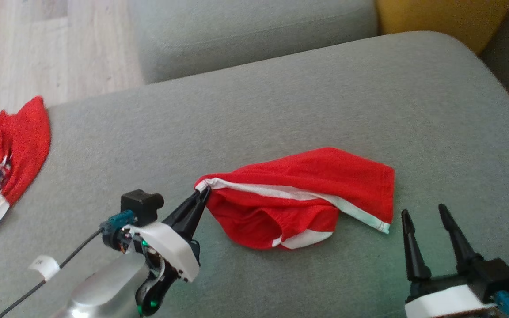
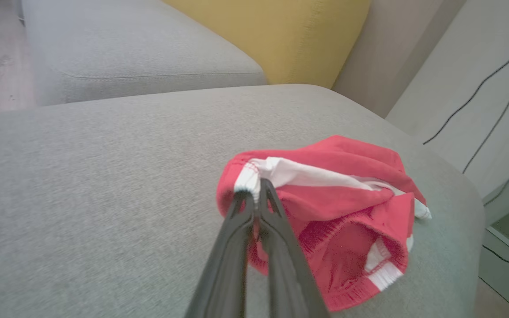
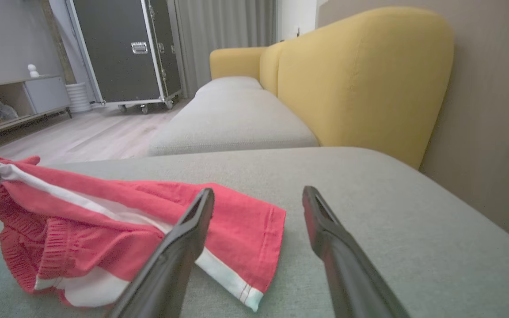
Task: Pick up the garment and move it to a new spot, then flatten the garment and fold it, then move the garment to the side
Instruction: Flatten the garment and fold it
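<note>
Other cloth: a second red-and-white piece (image 1: 13, 141) lies at the far left edge of the grey cushion (image 1: 281, 101), well apart from the work.
Left claw (image 1: 203, 192): clenched on the white-trimmed corner of the shorts (image 1: 312, 183), which seems raised a little off the cushion.
Shorts: bunched near the cushion's front, between the two claws, with one leg doubled under.
Right claw (image 1: 424, 211): released, its fingers spread, just beside the right hem and touching nothing.
Slip risk: the pinch is thin, so a hard pull could free the trim.
Bunching risk: dragging by one corner would likely crumple the cloth further.
Miss risk: the right claw could close on cushion fabric rather than the hem.
</note>
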Robot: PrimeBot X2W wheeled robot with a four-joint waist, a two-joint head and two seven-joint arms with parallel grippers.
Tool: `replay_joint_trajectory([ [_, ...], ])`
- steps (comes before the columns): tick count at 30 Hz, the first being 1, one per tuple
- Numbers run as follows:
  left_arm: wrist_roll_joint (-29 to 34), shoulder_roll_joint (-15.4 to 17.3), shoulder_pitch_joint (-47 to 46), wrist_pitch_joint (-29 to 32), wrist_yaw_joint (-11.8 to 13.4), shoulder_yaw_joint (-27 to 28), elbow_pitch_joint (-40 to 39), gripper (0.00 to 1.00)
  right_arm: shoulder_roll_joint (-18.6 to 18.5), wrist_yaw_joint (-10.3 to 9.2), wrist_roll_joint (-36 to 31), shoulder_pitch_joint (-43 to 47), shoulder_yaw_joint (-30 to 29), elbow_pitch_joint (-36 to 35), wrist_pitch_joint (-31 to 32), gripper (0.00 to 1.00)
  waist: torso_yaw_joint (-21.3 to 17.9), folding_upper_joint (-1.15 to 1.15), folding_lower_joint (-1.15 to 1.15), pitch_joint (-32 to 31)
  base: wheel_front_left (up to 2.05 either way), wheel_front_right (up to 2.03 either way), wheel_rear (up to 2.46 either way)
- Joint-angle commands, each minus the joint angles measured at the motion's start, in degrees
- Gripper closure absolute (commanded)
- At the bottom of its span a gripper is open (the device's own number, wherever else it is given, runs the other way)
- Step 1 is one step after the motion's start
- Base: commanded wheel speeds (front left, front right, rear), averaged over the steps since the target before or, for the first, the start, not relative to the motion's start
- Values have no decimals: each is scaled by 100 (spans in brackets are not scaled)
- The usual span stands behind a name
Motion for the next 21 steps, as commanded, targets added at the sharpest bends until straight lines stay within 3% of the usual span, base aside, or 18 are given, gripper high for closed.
replay_joint_trajectory([
  [1, 9, 162, -358, -123, 41, 249, -95, 100, -42, -4, 9, -227, 147, -61, -37, 0, 248, 0, 0, 184, 0, 0, 0],
  [8, 71, 86, -511, -316, 69, 390, 124, 100, -423, -4, 618, -614, 757, 1353, -37, 0, 557, 0, 0, 407, 0, 0, 0],
  [14, 127, -9, -682, -380, 31, 430, 256, 100, -644, -4, 838, -1052, 1186, 2099, -37, 1, 621, 0, 0, 520, 0, 0, 0],
  [15, 131, -21, -700, -386, 24, 431, 268, 100, -656, -4, 925, -1107, 1300, 2206, -37, 15, 629, 0, 0, 538, 0, 0, 0],
  [16, 137, -36, -725, -390, 16, 431, 279, 100, -670, -4, 1034, -1158, 1440, 2308, -37, 21, 640, 0, 0, 557, 0, 0, 0],
  [18, 163, -123, -819, -399, -2, 411, 344, 100, -778, -4, 1298, -1342, 1829, 2587, -37, 11, 679, 0, 0, 613, 0, 0, 0],
  [19, 165, -141, -838, -401, -7, 408, 357, 100, -798, -4, 1336, -1375, 1866, 2613, -37, 16, 686, 0, 0, 623, 0, 0, 0],
  [20, 166, -155, -853, -404, -13, 407, 369, 100, -814, -4, 1355, -1405, 1888, 2617, -37, 30, 690, 0, 0, 632, 0, 0, 0],
  [21, 167, -163, -867, -408, -19, 407, 381, 100, -822, -4, 1367, -1425, 1902, 2613, -37, 59, 692, 0, 0, 639, 0, 0, 0],
])
